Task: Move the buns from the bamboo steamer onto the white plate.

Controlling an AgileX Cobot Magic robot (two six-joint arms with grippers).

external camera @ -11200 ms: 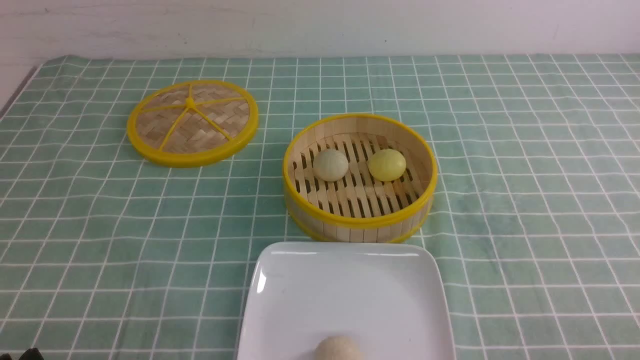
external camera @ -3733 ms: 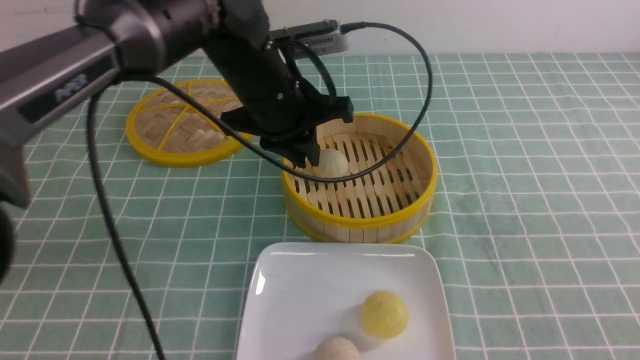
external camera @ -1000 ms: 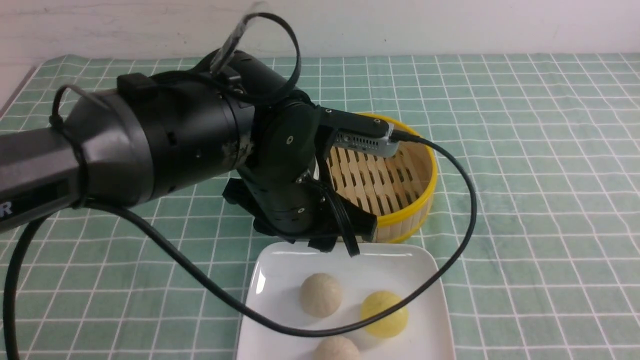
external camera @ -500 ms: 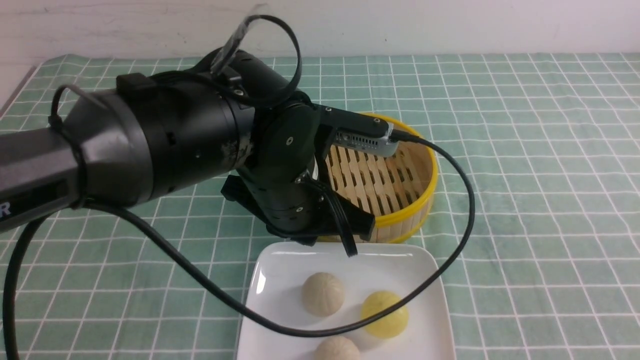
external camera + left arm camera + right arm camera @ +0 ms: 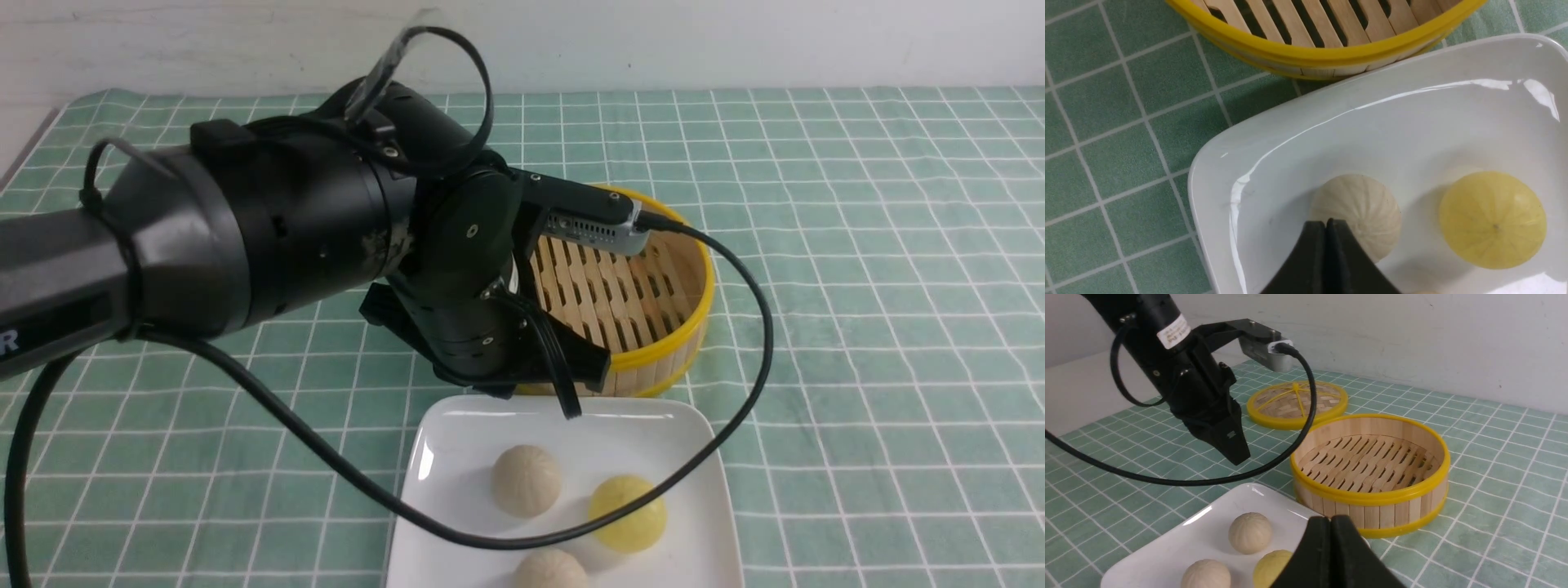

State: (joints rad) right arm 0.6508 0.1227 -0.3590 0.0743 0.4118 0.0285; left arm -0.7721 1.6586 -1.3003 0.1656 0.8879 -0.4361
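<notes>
The pale cream bun [image 5: 526,480] and the yellow bun [image 5: 627,513] both lie on the white plate [image 5: 653,437], side by side and apart. The bamboo steamer [image 5: 657,359] behind the plate holds nothing. My left gripper [image 5: 510,388] hangs shut and empty just above the plate's far edge. In the left wrist view its closed tips [image 5: 1326,223] are over the cream bun [image 5: 1361,202], with the yellow bun [image 5: 1492,218] beside it. My right gripper [image 5: 1331,519] is shut and empty, held high near the plate [image 5: 1208,522] and steamer [image 5: 1372,498]; it is out of the front view.
A tanner beige bun [image 5: 551,570] sits at the plate's near edge. The steamer's woven lid [image 5: 1296,402] lies flat at the back left. The left arm's black cable [image 5: 759,343] loops over the plate and steamer. A green checked cloth [image 5: 882,327] covers the table.
The left gripper has risen slightly from the plate and its jaws have closed with nothing in them. The cream bun stays where it was set down. The right gripper has risen and closed.
</notes>
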